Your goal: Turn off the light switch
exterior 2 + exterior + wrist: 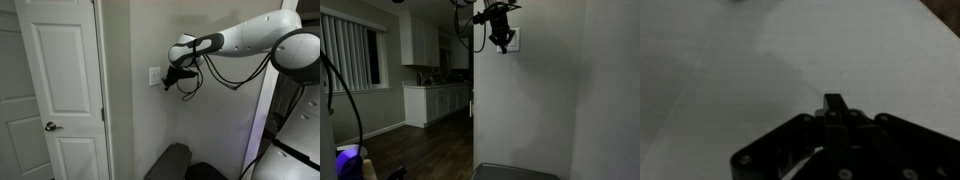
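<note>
While the gripper (168,78), closed and empty, sits against the light switch (154,77), the flip itself seems still undone.

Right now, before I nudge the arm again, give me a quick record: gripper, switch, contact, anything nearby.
gripper: raised at the wall, level with the switch; the wrist view shows its fingers closed together
light switch: small white plate on the wall, between the door and the gripper in an exterior view
contact: gripper tip is at the plate's edge; cannot tell if it touches
switch position: too small to read
wrist view: only bare wall ahead
door: white, open
</note>
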